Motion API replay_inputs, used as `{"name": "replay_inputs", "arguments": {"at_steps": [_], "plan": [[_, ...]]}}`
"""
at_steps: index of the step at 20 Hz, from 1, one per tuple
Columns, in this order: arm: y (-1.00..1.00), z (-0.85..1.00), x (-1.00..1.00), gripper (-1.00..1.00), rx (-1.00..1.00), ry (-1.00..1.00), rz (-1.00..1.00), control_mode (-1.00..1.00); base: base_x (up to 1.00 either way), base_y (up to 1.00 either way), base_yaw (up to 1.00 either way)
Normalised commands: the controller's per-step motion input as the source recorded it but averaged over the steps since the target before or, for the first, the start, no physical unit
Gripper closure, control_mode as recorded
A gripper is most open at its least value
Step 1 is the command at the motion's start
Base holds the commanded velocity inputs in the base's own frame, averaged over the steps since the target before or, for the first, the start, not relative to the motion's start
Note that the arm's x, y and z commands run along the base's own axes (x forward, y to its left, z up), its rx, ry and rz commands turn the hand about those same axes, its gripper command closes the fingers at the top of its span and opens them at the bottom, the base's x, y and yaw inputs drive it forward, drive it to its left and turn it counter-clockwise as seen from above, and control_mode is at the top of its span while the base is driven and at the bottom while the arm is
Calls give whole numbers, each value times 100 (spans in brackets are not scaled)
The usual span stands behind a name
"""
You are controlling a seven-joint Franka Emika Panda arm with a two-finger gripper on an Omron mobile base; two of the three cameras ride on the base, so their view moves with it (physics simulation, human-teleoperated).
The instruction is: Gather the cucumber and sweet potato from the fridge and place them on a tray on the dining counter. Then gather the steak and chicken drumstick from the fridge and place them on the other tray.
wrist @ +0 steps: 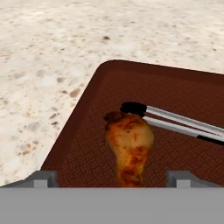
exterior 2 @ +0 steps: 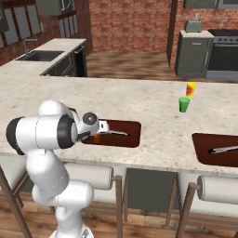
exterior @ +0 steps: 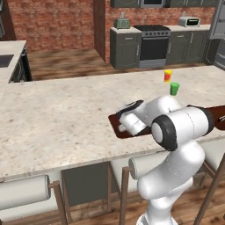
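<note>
Drumstick [wrist: 129, 146] lies on the brown tray [wrist: 83, 131], touching the tongs [wrist: 175, 120]. Gripper [wrist: 113, 178] jaws are apart around it, nothing clamped. You should lift straight up so a finger doesn't drag it, then head to the fridge for the steak.

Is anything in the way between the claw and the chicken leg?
Nothing is. The open claw hangs right over the chicken leg on the brown tray, with the tongs lying beside it, not between.
</note>
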Motion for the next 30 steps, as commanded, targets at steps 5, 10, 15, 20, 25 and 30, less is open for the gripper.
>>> {"name": "replay_inputs", "arguments": {"at_steps": [5,10,15,20,25,30], "plan": [[-10,85,-52,-100,0,12,-7,-100,0,0,0],[-15,99,-78,-100,0,16,-11,-100,0,0,0],[-7,100,-72,-100,0,10,-8,-100,0,0,0],[-4,63,-84,-100,1,2,-4,-100,0,0,0],[-1,8,-100,-100,12,-25,0,-100,0,0,0],[0,0,-86,-100,5,-18,0,-100,0,0,0]]}}
